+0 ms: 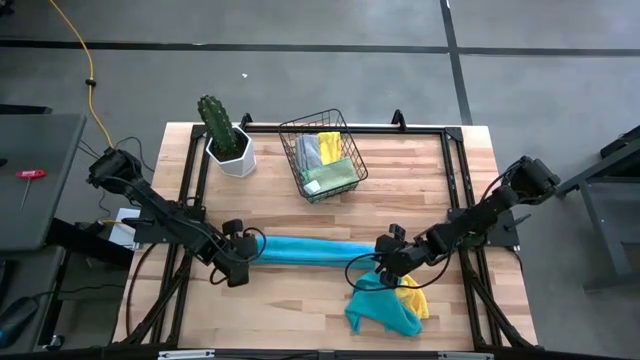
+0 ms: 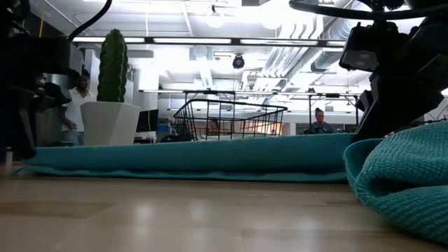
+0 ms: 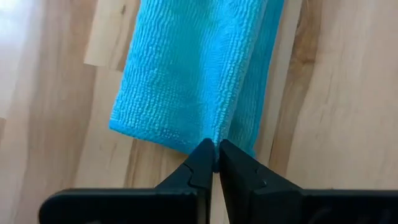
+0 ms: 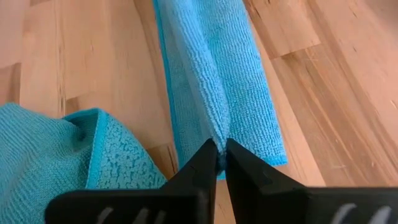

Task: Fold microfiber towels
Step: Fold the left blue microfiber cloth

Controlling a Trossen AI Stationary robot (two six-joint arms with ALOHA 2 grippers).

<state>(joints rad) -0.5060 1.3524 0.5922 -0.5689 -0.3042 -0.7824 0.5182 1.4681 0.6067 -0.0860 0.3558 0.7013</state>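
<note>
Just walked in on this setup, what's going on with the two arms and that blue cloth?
The two arms are folding a blue towel stretched across the wooden table. The left pincer pinches one end, the right pincer the other. A crumpled teal towel and a yellow one lie nearby; more sit in the wire basket.

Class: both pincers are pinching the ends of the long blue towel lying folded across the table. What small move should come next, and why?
Probably open both pincers to let go of the strip, then grip it again. The left pincer and right pincer are each shut on an end of the blue towel, which already lies as a narrow folded band on the table, so the lengthwise fold looks done.
</note>
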